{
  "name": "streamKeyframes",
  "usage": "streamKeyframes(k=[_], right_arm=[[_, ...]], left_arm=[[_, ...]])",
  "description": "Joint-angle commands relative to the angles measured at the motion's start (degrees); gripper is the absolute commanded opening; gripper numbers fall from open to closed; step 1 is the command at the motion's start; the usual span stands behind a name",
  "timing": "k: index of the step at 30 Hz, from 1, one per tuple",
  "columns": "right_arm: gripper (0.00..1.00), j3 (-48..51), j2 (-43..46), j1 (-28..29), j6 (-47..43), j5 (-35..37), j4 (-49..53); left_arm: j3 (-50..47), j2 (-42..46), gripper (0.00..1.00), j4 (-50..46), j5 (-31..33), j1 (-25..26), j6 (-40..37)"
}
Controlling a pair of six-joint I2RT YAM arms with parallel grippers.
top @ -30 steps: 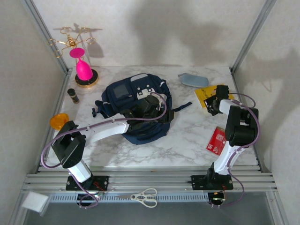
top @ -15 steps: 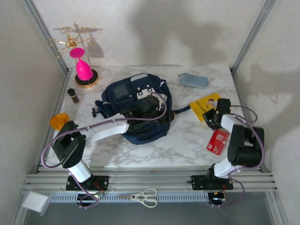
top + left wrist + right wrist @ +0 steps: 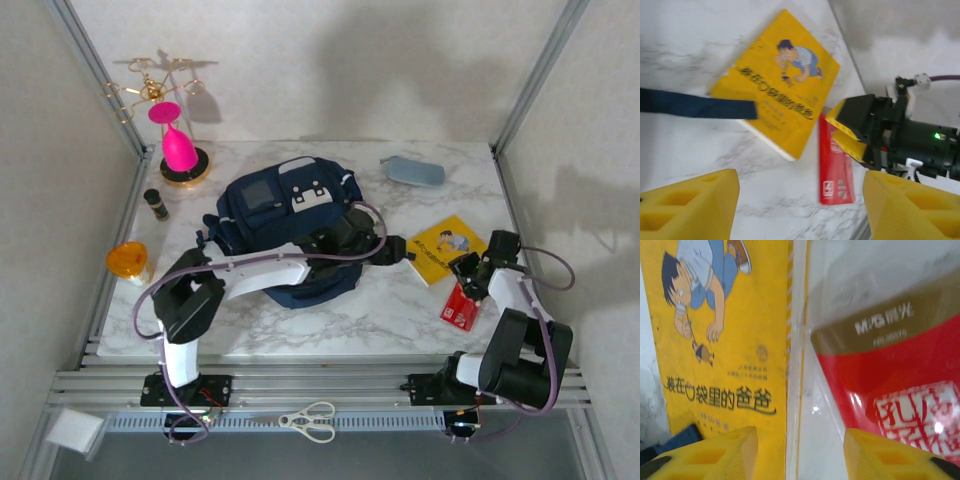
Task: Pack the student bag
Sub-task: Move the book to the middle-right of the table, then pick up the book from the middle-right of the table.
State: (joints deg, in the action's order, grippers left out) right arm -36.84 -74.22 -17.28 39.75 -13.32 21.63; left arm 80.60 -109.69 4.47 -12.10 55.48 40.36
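Marble-patterned desk [image 3: 400, 310] inside a white-walled, metal-framed enclosure, seen from above. The student bag [image 3: 270, 205], navy and the largest item, is shown lying left of centre in the overhead view; whether its mouth stands open cannot be told.

The left arm is seen stretched across the bag's lower edge, with the left tool [image 3: 385, 248] just right of the bag. In the left wrist view its fingers [image 3: 690, 200] stand wide apart with nothing between them.

A yellow picture book [image 3: 447, 245] lies flat at centre right, and one dark strap [image 3: 695, 106] of the bag is laid over its edge. A red packet [image 3: 460, 305] lies just beside the book, toward the lower right. A grey-blue pouch [image 3: 412, 172] rests well apart at the upper right.

The right tool [image 3: 468, 268] is placed over the seam between book and packet, its jaws parted and empty.

The step in hand is judged to be the fetching of the book or packet; neither is packed yet. The next move calls for a low descent onto a thin, flat edge, and the strap may need to be cleared first.
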Motion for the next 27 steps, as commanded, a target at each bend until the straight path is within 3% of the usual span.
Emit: streamKeyframes(k=[1,8,12,18,27], right_arm=[[0.54,-3.2,-3.1,-0.2,-2.4,-2.4,-2.3],[0.57,-4.1,-9.5,-0.1,-1.3,-7.2,-6.3],[0.58,-4.4,-10.5,-0.2,-1.7,-7.5,-7.0],[0.51,-5.5,-12.5,0.3,-2.7,-9.1,-7.6],[0.47,-6.5,-14.1,0.4,-3.1,-13.7,-10.2]], left_arm=[[6.9,-5.0,0.69,1.0,1.1,1.2,0.2],[27.0,-20.8,0.76,-7.7,4.3,0.8,-6.3],[35.5,-28.7,0.77,-8.7,1.9,-0.6,-5.4],[42.4,-36.2,0.77,-8.9,2.3,-2.0,-2.8],[45.3,-42.2,0.7,-11.6,-0.7,-4.1,0.2]])
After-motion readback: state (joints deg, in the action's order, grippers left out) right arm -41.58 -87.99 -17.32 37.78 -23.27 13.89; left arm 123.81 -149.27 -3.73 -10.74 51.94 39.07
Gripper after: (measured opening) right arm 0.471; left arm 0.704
